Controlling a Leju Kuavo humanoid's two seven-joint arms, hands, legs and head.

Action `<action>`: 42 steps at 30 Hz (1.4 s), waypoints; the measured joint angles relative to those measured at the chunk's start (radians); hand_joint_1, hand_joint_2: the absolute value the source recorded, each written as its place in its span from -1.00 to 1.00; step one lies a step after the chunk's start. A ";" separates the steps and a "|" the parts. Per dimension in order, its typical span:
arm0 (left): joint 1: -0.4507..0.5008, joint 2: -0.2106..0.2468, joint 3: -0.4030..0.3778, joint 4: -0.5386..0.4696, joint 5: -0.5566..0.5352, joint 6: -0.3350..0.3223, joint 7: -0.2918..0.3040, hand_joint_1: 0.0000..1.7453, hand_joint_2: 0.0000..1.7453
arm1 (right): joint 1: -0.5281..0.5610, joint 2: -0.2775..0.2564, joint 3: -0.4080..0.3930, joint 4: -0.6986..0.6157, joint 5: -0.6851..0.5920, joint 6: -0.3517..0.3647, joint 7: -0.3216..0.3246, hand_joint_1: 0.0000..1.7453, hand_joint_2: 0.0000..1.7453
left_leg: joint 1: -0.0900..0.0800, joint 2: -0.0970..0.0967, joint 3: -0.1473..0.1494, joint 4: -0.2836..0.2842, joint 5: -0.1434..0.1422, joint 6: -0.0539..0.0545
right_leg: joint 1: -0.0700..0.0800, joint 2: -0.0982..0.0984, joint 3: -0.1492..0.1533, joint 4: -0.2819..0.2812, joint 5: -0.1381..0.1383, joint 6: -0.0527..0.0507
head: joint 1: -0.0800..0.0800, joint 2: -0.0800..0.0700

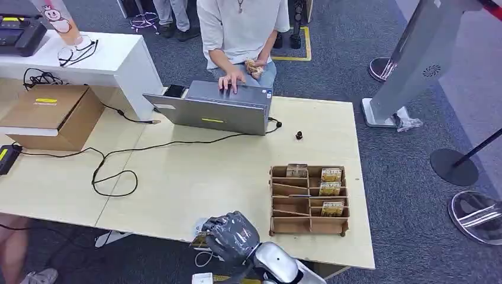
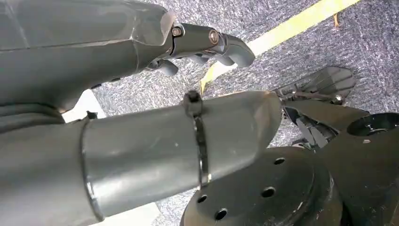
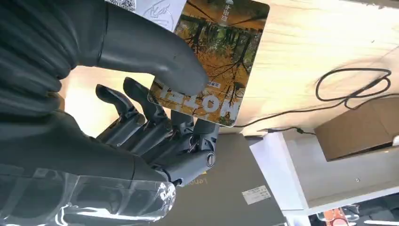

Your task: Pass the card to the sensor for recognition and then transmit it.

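My right hand (image 1: pixel 232 236) hovers at the table's front edge, left of the wooden card rack (image 1: pixel 309 222). It pinches a card (image 3: pixel 211 56) printed with autumn trees between thumb (image 3: pixel 155 56) and fingers. The card (image 1: pixel 200 239) sits over or just above a small white sensor pad (image 1: pixel 200 226); whether it touches I cannot tell. In the right wrist view the pad (image 3: pixel 160 9) peeks out beside the card, with a code printed on it. My left hand (image 2: pixel 94 47) hangs over the carpet holding nothing, its fingers (image 2: pixel 226 44) loosely bent.
The rack holds several more cards (image 1: pixel 331 190). A person (image 1: pixel 237 29) sits behind an open laptop (image 1: pixel 213 109) at the table's far side. A black cable (image 1: pixel 112 171) loops across the left of the table (image 1: pixel 195 171). A cardboard box (image 1: pixel 50 112) stands far left.
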 joint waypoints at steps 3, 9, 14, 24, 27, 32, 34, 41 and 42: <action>-0.001 0.000 0.000 0.000 0.000 0.000 0.000 -1.00 -1.00 | -0.008 0.001 0.000 -0.005 -0.021 0.014 -0.001 1.00 1.00 | 0.000 0.000 0.000 0.000 0.000 0.000 | 0.000 0.000 0.000 0.000 0.000 0.000 | 0.000 0.000; -0.003 0.000 -0.002 0.000 0.000 0.000 0.001 -1.00 -1.00 | -0.023 0.005 0.000 -0.035 -0.033 0.035 0.001 1.00 1.00 | 0.000 0.000 0.000 0.000 0.000 0.000 | 0.000 0.000 0.000 0.000 0.000 0.000 | 0.000 0.000; -0.004 0.000 -0.006 0.000 0.000 0.000 0.002 -1.00 -1.00 | -0.036 0.013 0.001 -0.035 0.019 0.051 0.032 1.00 1.00 | 0.000 0.000 0.000 0.000 0.000 0.000 | 0.000 0.000 0.000 0.000 0.000 0.000 | 0.000 0.000; -0.004 0.000 -0.014 0.000 0.014 -0.017 0.011 -1.00 -1.00 | -0.081 0.056 0.034 0.032 0.114 0.068 0.111 1.00 1.00 | 0.000 0.000 0.000 0.000 0.000 0.000 | 0.000 0.000 0.000 0.000 0.000 0.000 | 0.000 0.000; -0.003 0.000 -0.015 0.000 0.017 -0.021 0.011 -1.00 -1.00 | -0.085 0.062 0.034 0.046 0.124 0.083 0.115 1.00 1.00 | 0.000 0.000 0.000 0.000 0.000 0.000 | 0.000 0.000 0.000 0.000 0.000 0.000 | 0.000 0.000; -0.003 0.000 -0.016 0.000 0.025 -0.030 0.014 -1.00 -1.00 | -0.090 0.071 0.035 0.063 0.126 0.112 0.124 1.00 1.00 | 0.000 0.000 0.000 0.000 0.000 0.000 | 0.000 0.000 0.000 0.000 0.000 0.000 | 0.000 0.000; -0.002 -0.001 -0.016 -0.001 0.026 -0.033 0.014 -1.00 -1.00 | -0.091 0.073 0.036 0.064 0.118 0.126 0.125 1.00 1.00 | 0.000 0.000 0.000 0.000 0.000 0.000 | 0.000 0.000 0.000 0.000 0.000 0.000 | 0.000 0.000; 0.003 -0.011 -0.016 -0.022 0.027 -0.052 0.014 -1.00 -1.00 | -0.095 0.073 0.036 0.041 0.131 0.138 0.130 1.00 1.00 | 0.000 0.000 0.000 0.000 0.000 0.000 | 0.000 0.000 0.000 0.000 0.000 0.000 | 0.000 0.000; 0.004 -0.013 -0.016 -0.026 0.027 -0.054 0.014 -1.00 -1.00 | -0.095 0.073 0.036 0.035 0.131 0.145 0.133 1.00 1.00 | 0.000 0.000 0.000 0.000 0.000 0.000 | 0.000 0.000 0.000 0.000 0.000 0.000 | 0.000 0.000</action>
